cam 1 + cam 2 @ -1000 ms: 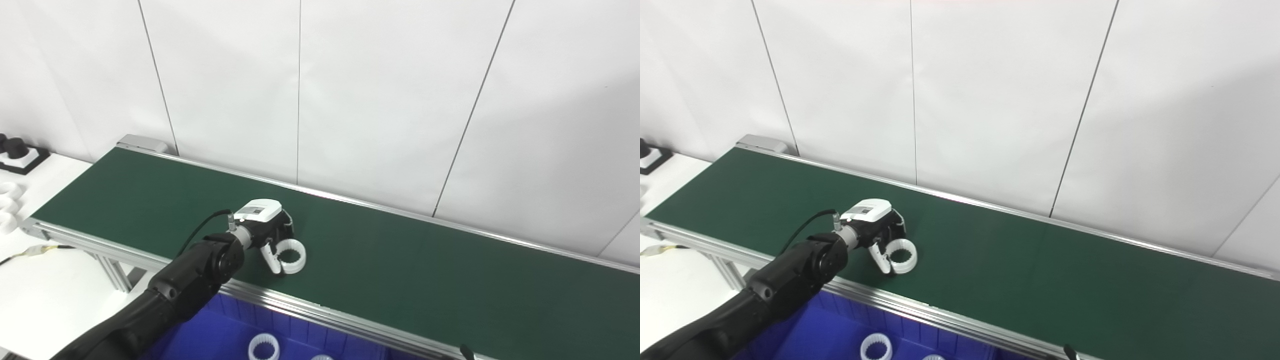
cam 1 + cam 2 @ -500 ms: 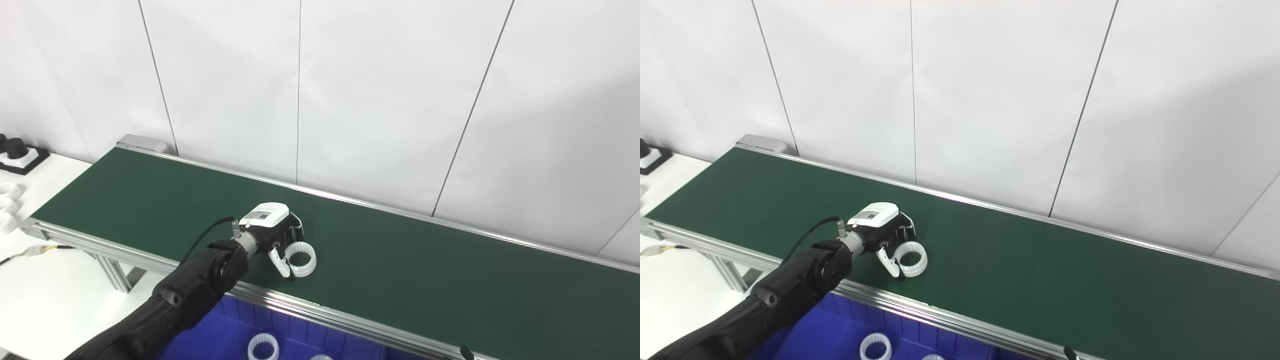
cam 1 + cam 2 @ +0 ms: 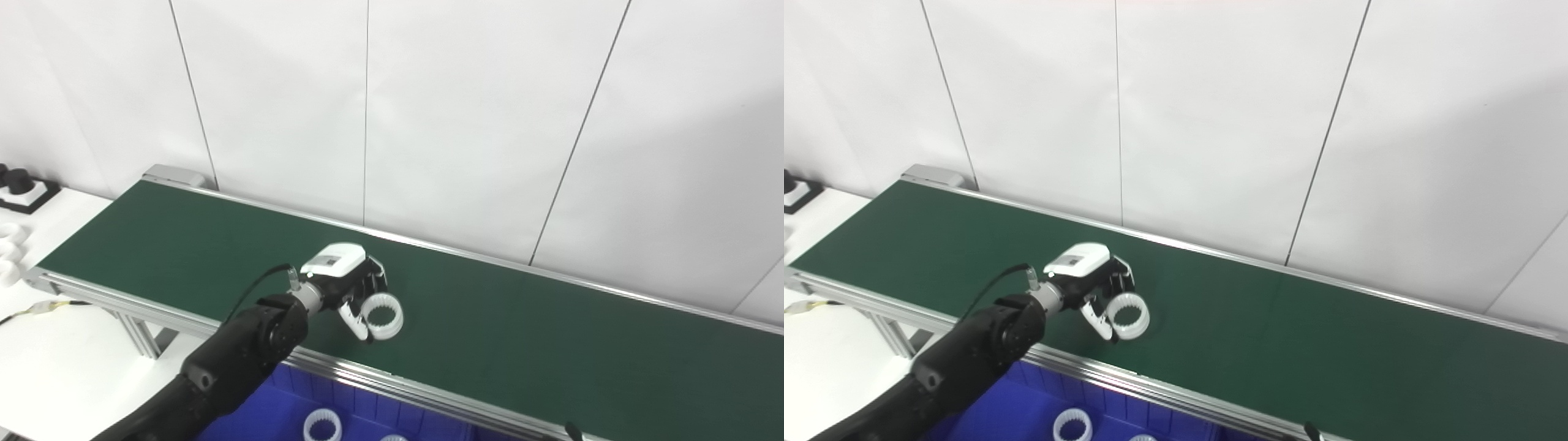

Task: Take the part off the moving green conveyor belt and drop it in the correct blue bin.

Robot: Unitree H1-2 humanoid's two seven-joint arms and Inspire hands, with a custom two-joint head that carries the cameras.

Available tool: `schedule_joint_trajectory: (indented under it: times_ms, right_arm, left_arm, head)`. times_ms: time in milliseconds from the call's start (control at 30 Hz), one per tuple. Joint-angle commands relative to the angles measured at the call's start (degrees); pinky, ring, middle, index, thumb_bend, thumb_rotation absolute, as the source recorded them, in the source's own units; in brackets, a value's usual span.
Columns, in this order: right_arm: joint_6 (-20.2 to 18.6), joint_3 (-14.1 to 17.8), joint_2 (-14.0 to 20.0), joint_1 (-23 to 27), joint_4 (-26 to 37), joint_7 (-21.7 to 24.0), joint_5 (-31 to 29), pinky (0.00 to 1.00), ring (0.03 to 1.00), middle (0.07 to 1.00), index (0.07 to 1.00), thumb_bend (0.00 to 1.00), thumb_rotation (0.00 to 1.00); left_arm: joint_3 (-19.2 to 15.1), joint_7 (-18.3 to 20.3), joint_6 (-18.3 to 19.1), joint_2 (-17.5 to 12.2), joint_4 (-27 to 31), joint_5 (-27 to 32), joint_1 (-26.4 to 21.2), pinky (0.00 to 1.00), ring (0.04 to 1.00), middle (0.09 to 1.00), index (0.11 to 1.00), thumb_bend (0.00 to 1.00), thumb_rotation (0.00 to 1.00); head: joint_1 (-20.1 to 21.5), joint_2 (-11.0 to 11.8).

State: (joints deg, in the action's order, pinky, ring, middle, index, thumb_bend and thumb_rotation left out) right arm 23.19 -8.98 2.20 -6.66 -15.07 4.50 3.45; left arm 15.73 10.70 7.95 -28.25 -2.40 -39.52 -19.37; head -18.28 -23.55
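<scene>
Left hand (image 3: 352, 288): fingers (image 3: 355, 315) closed around white toothed plastic ring (image 3: 382, 316), held over dark green conveyor belt (image 3: 520, 331), near its front rail. Right hand: out of view. Blue plastic bin (image 3: 269, 416): below rail, holding similar white rings (image 3: 322, 425). Risks: thin grip slipping, ring dropped back onto belt; rail clipped on transfer; wrong bin chosen.

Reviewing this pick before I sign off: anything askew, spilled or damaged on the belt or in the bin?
Nothing stands out. The left hand is closed around the white toothed ring over the green belt. More rings lie in the blue bin below. No spill or damage shows.
</scene>
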Motion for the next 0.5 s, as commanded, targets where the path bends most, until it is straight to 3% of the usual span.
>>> schedule_joint_trajectory:
  times_ms: [0,200,467]
  right_arm:
    - [1.8,0.4,-0.3,0.2,2.0,0.1,-0.6,0.71,0.791,0.832,0.956,0.51,0.93]
    - [2.3,0.4,-0.2,0.1,1.9,0.0,-0.3,0.7,0.787,0.827,0.95,0.5,0.93]
    - [1.9,0.6,0.3,-0.3,2.6,0.4,-0.5,0.7,0.785,0.828,0.95,0.51,0.92]
  left_arm:
    - [-1.6,0.6,1.2,-1.4,5.1,-0.8,-0.4,0.56,0.464,0.469,0.483,0.5,0.0]
    - [-4.4,3.7,4.1,0.4,16.3,1.9,2.7,0.51,0.454,0.456,0.49,0.5,0.0]
    - [-6.5,6.4,6.4,2.8,25.2,3.2,6.2,0.38,0.432,0.475,0.496,0.5,0.0]
  head:
    - [-0.1,0.0]
    - [1.0,-0.5]
    - [2.4,-1.4]
